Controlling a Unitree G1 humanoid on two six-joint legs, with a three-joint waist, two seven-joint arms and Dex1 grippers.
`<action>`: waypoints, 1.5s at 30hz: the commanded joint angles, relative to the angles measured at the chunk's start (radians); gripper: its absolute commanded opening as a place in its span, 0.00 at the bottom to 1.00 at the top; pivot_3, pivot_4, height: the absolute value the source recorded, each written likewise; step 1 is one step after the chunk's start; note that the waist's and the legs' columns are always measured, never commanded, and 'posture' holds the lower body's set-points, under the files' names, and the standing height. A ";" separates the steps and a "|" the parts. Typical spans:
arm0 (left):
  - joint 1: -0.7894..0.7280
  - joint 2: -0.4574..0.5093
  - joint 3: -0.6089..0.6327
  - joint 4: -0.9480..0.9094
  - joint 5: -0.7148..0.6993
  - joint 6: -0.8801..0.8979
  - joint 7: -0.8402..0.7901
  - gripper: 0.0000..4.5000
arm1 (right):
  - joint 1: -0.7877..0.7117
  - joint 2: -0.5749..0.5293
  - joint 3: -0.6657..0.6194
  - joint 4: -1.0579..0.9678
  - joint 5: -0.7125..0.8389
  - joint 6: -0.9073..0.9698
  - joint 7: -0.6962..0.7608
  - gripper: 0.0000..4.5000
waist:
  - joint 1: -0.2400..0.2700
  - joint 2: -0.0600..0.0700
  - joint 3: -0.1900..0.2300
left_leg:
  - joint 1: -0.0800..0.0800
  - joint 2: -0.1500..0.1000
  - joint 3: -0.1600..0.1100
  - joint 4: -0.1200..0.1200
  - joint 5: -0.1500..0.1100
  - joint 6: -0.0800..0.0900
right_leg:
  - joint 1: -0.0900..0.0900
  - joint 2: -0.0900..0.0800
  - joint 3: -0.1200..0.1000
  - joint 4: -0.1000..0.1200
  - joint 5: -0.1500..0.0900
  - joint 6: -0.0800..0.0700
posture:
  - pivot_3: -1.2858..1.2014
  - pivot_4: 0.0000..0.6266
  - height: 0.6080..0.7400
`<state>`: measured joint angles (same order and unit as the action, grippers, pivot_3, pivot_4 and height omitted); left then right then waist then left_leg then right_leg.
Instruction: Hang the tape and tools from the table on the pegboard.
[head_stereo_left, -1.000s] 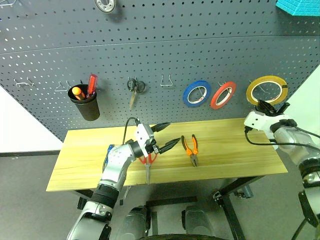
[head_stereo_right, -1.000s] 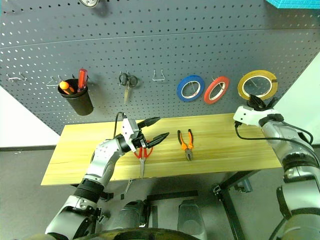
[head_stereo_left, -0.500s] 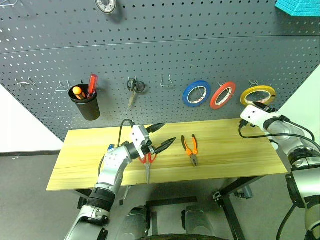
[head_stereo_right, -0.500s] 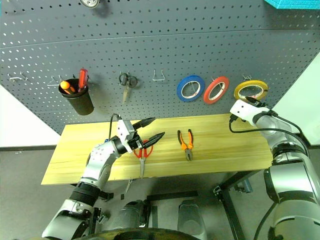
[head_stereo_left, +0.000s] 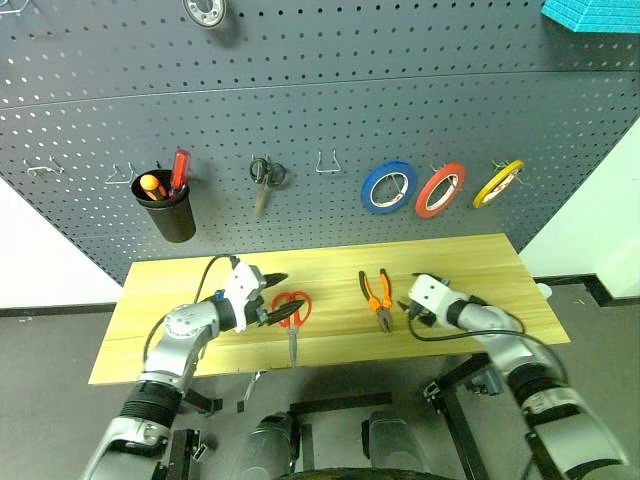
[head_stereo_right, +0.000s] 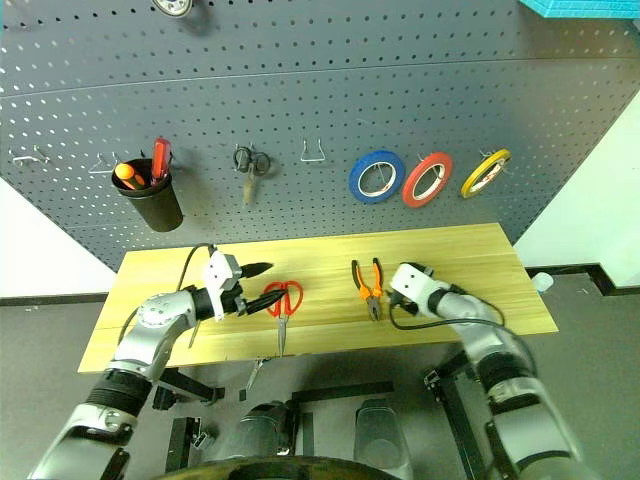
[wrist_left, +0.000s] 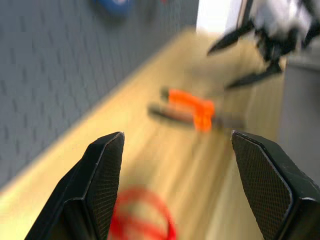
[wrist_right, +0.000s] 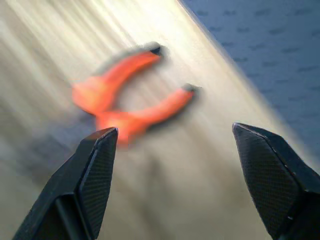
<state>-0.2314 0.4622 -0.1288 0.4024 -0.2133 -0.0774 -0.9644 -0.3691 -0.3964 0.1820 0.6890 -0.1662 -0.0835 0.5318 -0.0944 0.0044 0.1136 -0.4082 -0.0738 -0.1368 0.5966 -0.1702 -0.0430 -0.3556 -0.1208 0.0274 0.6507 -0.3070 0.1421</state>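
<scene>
The yellow tape (head_stereo_left: 498, 183) hangs on a hook at the right end of the pegboard (head_stereo_left: 330, 90), beside the red roll (head_stereo_left: 442, 189) and the blue roll (head_stereo_left: 390, 186). Further left on the board are an empty hook (head_stereo_left: 326, 162), small black scissors (head_stereo_left: 266, 176) and a black cup (head_stereo_left: 166, 204) with handles sticking out. On the bench (head_stereo_left: 180, 345) the red scissors (head_stereo_left: 292, 313) and the pliers (head_stereo_left: 377, 294) lie apart, nothing between them. The left gripper (head_stereo_left: 274, 298) hovers just beside the scissors' handles, jaws spread and empty. The right gripper (head_stereo_left: 409, 310) sits low just beside the pliers — jaws wide apart, holding nothing.
</scene>
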 joint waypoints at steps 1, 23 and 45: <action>-0.020 0.038 0.015 0.047 0.004 -0.009 -0.065 0.80 | -0.024 0.060 -0.052 -0.113 0.065 0.327 -0.019 0.99 | -0.001 0.000 0.000 | 0.000 0.000 -0.001 0.000 0.000 0.000 | -0.002 0.000 0.000 0.000 0.000 0.000 | 0.47 0.09 0.88; -0.056 0.006 0.018 0.098 0.009 -0.026 -0.157 0.80 | -0.296 0.339 -0.193 0.123 0.146 0.757 -0.364 0.99 | -0.006 0.001 -0.001 | 0.000 0.000 -0.002 -0.005 0.000 0.000 | -0.007 0.000 0.000 0.001 0.002 0.001 | 0.48 0.09 0.88; -0.049 -0.005 0.046 0.088 -0.012 -0.040 -0.126 0.80 | -0.307 0.325 -0.171 0.224 0.142 0.673 -0.366 0.49 | -0.011 0.001 -0.003 | 0.000 -0.001 -0.003 -0.005 0.000 -0.001 | -0.008 0.001 0.000 0.002 0.003 0.001 | 0.48 0.08 0.88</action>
<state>-0.2780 0.4535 -0.1205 0.5253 -0.2077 -0.0980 -1.0970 -0.6732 -0.0661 0.0054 0.9464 -0.0318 0.5915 0.1427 -0.1051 0.0051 0.1102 -0.4085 -0.0744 -0.1393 0.5916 -0.1700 -0.0435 -0.3632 -0.1199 0.0271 0.6527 -0.3044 0.1428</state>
